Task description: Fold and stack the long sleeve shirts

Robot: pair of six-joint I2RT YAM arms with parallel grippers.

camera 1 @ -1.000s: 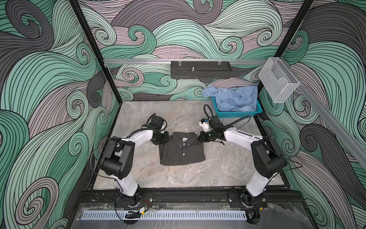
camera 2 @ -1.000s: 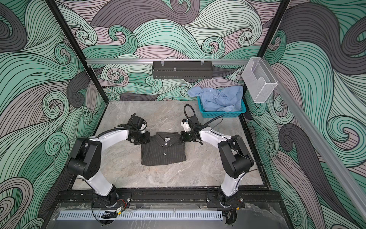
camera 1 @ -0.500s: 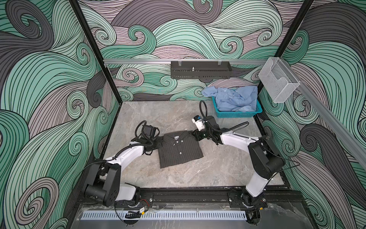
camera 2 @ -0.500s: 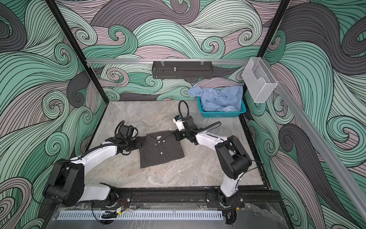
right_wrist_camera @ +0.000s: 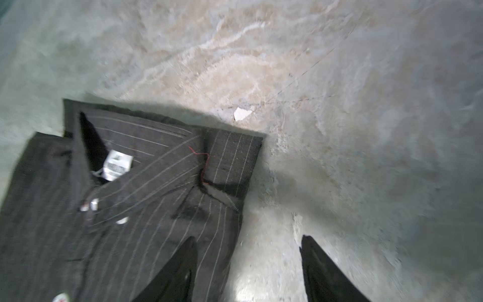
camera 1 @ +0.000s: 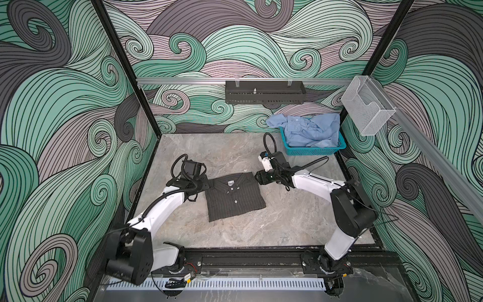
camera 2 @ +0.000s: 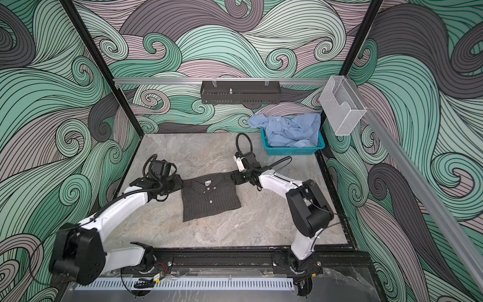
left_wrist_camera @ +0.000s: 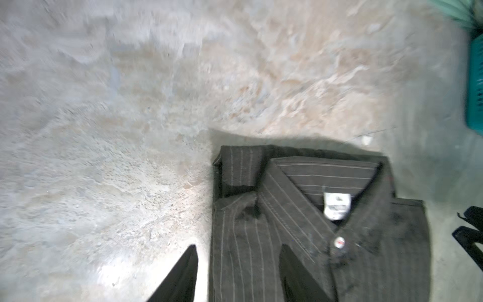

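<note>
The dark pinstriped long sleeve shirt (camera 1: pixel 234 198) (camera 2: pixel 210 200) lies folded on the marble table, collar toward the back, turned slightly askew. My left gripper (camera 1: pixel 207 184) (left_wrist_camera: pixel 237 251) is open at the shirt's left shoulder; one finger is over the cloth and the other over bare table. At the right shoulder my right gripper (camera 1: pixel 257 177) (right_wrist_camera: pixel 248 243) is open too, straddling that edge the same way. Neither grips the cloth. The light blue shirt (camera 1: pixel 311 129) (camera 2: pixel 292 130) lies crumpled in the teal basket (camera 1: pixel 313 151) at the back right.
A black tray (camera 1: pixel 264 92) hangs on the back wall rail. A white wire mesh holder (camera 1: pixel 366 109) is fixed to the right wall. A small white chip (right_wrist_camera: pixel 241 113) lies on the table behind the collar. Patterned walls close in three sides.
Both grippers went from shut on the dark shirt's shoulders to open, letting it go. The shirt shifted slightly toward the left and now lies a little rotated.
</note>
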